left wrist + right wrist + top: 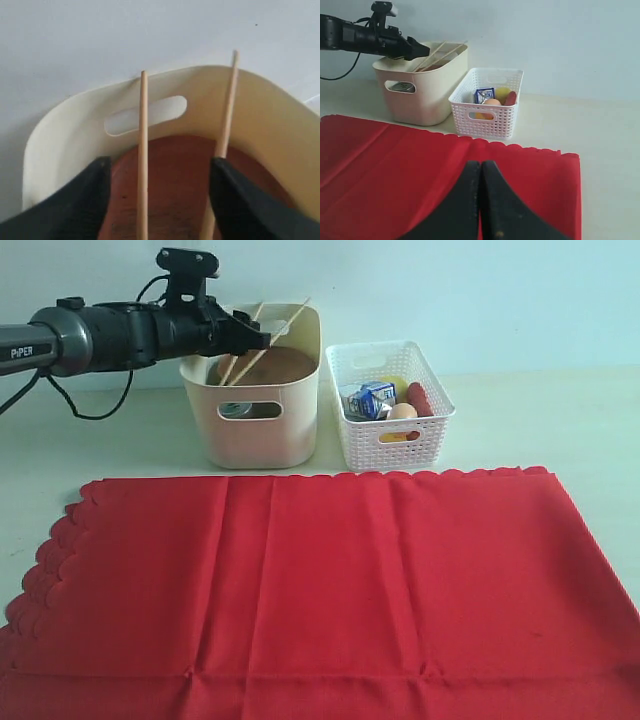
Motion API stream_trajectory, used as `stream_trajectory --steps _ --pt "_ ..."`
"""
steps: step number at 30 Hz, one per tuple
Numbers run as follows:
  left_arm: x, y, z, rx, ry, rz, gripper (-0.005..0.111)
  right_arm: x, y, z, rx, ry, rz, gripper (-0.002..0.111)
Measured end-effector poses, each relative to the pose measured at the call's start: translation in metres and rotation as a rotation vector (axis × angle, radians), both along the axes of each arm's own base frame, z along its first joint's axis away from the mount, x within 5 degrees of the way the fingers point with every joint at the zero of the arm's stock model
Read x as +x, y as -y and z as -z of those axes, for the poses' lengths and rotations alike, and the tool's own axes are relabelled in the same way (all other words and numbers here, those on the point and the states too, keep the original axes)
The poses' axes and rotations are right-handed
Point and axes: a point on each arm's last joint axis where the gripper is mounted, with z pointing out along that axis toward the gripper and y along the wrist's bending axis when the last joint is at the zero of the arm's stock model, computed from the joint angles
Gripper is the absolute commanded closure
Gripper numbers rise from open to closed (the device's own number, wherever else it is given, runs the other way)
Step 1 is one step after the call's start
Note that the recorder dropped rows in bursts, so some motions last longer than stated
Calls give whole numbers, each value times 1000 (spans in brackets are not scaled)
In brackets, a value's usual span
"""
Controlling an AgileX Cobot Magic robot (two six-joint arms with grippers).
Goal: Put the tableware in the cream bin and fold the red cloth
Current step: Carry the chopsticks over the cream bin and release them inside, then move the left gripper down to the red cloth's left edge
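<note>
Two chopsticks (143, 150) lean in the cream bin (255, 445), upper left, loose between the left gripper's (262, 340) wide-apart jaws

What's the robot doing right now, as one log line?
left end effector: open over cream bin | chopsticks: in bin, tips above rim | right end effector: shut over red cloth | red cloth: flat, not folded
</note>
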Motion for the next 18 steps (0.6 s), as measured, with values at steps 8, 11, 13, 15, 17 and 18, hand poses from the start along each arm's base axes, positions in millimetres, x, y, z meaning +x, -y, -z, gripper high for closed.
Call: stream_trajectory --steps 8,11,13,15,17,18 --pt "-14 -5 -85 -51 134 -18 69 0 0 0 2 -1 0 108" --pt "-28 -10 -113 -58 163 -24 106 0 0 0 2 0 0 108" --pt "-39 -15 -127 -54 170 -45 105 0 0 0 2 0 0 108" --pt "-50 -22 -138 -41 169 -86 105 0 0 0 2 0 0 108" --pt "-62 -28 -144 -24 162 -111 105 0 0 0 2 0 0 108" --pt "-67 -30 -145 -11 160 -114 105 0 0 0 2 0 0 108"
